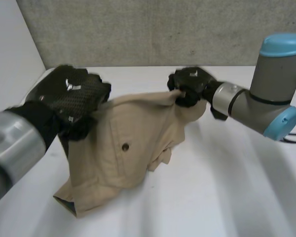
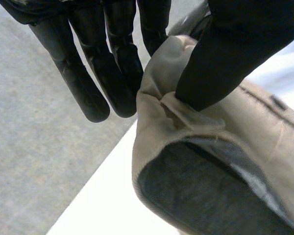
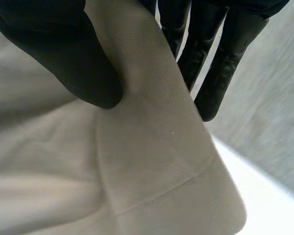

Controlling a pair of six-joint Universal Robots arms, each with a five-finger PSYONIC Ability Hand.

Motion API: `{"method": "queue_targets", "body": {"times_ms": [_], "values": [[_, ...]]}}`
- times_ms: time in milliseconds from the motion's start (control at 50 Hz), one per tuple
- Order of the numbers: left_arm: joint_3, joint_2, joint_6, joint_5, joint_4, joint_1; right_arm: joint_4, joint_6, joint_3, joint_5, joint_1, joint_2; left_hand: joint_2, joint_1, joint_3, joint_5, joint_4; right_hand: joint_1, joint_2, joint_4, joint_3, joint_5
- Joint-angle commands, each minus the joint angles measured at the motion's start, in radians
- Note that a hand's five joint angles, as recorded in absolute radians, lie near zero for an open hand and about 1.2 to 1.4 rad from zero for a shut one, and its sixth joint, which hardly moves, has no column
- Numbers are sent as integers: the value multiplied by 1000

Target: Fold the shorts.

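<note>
Beige shorts [image 1: 123,148] hang lifted between my two hands, the lower part bunched on the white table [image 1: 212,187]. My left hand [image 1: 71,98] pinches the left top edge of the shorts [image 2: 186,132] between thumb [image 2: 220,63] and fingers [image 2: 112,68]; the dark inside of the waistband shows below. My right hand [image 1: 190,86] pinches the right top corner of the shorts [image 3: 152,147] between thumb [image 3: 73,63] and fingers [image 3: 220,58]. A dark button [image 1: 125,146] shows on the front.
A grey wall [image 1: 153,29] stands behind the table. The table's left edge runs beside my left arm [image 1: 10,143]. Bare table lies in front and to the right of the shorts.
</note>
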Motion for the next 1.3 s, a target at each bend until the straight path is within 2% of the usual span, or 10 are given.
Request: {"method": "queue_targets", "body": {"times_ms": [20, 160, 180, 240, 660, 920, 1100, 1220, 1240, 1300], "values": [[266, -238, 33, -4, 319, 58, -303, -56, -66, 161, 4, -182, 208, 286, 210, 255, 201, 424, 226, 209, 218, 243], [413, -280, 67, -15, 699, 59, -592, -57, 23, 236, 4, -373, 208, 286, 210, 255, 201, 424, 226, 209, 218, 243], [408, -280, 69, -27, 847, 56, -619, -62, 61, 243, 2, -411, 208, 286, 210, 255, 201, 424, 226, 209, 218, 243], [358, -277, 64, -36, 933, 47, -626, -70, 139, 244, -6, -466, 208, 286, 210, 255, 201, 424, 226, 209, 218, 243], [-132, -104, -22, -33, 873, 36, -183, -234, 491, 233, -1, -637, 208, 286, 210, 255, 201, 424, 226, 209, 218, 243], [-176, 57, -54, -35, 872, 30, -169, -153, 491, 259, -12, -628, 208, 286, 210, 255, 201, 424, 226, 209, 218, 243], [-141, -157, -173, -15, 847, -31, -170, -130, 454, 279, -12, -415, 208, 286, 210, 255, 201, 424, 226, 209, 218, 243], [-71, -375, -233, -6, 846, -97, -163, -140, 400, 376, -13, -257, 208, 286, 210, 255, 201, 424, 226, 209, 218, 243], [-49, -424, -255, 0, 844, -114, -159, -155, 388, 414, -13, -221, 208, 286, 210, 255, 201, 382, 183, 166, 176, 200], [-21, -479, -290, 23, 846, -131, -159, -183, 382, 473, -15, -192, 130, 208, 132, 177, 123, -204, -402, -419, -409, -385]]}}
